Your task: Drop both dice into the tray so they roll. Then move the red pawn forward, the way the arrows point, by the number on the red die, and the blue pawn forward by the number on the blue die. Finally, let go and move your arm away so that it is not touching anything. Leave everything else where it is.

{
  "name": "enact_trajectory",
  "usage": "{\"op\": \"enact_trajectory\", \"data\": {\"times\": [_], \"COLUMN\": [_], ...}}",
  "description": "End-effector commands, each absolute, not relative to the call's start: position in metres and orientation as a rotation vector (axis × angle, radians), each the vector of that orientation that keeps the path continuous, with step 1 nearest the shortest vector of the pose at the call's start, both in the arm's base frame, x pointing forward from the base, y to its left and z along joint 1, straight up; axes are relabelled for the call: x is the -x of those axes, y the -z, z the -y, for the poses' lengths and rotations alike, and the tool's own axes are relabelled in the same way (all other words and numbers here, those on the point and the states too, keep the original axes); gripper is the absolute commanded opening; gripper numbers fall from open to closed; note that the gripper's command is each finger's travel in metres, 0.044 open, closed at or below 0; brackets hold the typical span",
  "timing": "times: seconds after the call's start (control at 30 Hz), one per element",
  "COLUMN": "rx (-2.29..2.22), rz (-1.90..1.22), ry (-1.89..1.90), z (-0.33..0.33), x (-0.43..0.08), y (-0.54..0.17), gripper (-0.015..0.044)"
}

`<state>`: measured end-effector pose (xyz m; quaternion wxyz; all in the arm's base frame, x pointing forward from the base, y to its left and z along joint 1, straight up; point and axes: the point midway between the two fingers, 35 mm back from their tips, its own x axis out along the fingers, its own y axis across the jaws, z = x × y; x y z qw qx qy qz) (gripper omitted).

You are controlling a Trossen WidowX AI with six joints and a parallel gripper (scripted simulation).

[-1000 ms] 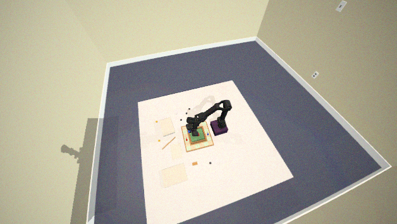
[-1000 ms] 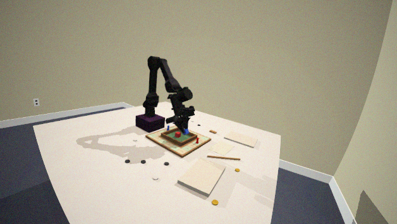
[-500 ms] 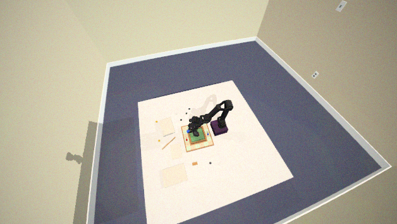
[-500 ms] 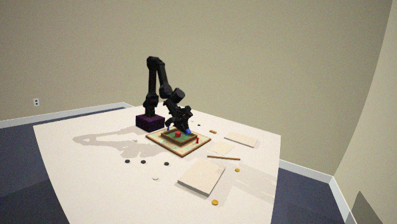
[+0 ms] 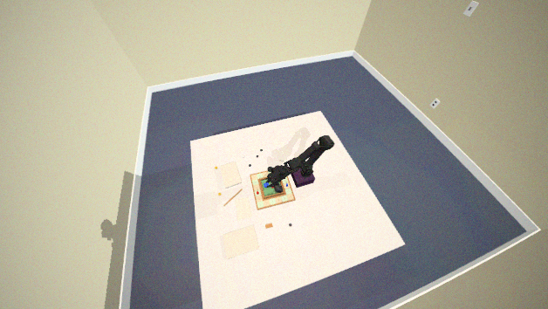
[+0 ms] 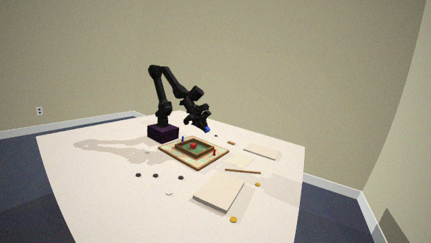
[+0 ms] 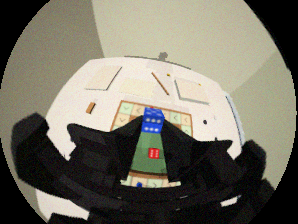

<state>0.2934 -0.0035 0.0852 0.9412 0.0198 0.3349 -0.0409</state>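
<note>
My gripper [image 6: 205, 128] [image 7: 152, 119] is shut on the blue die [image 5: 266, 185] [image 6: 207, 130] [image 7: 153, 120], held tilted in the air above the tray [image 6: 197, 155] [image 7: 143, 163]. The red die [image 6: 193, 145] [image 7: 153, 153] lies on the tray's green floor; its pips are too blurred to read surely. The tray sits in the middle of the game board [image 5: 260, 206] [image 6: 198, 167]. The red pawn [image 5: 257, 192] [image 6: 214, 152] stands on the board's side away from the arm base. The blue pawn [image 5: 286, 185] [image 6: 182, 139] [image 7: 139, 185] stands on the side nearest the base.
Two pale slabs [image 5: 230, 175] [image 6: 219, 190] [image 5: 239, 242] [image 6: 261, 151], a thin pale sheet [image 6: 241, 160], a brown stick [image 5: 233, 197] [image 6: 242, 171] and an orange block [image 5: 269, 225] [image 6: 231, 143] lie around the board. Several dark discs [image 6: 155, 175] and two yellow discs [image 6: 233, 219] [image 6: 257, 184] lie farther out.
</note>
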Motion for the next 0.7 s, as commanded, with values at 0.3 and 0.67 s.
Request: {"op": "enact_trajectory", "data": {"times": [0.3,0.67], "rx": [-0.037,-0.041], "rz": [-0.693,-0.702], "ry": [0.100,0.099], "z": [0.066,0.033], "x": [-0.275,-0.283], "y": [-0.084,-0.084], "gripper": [0.0000,0.0000]}}
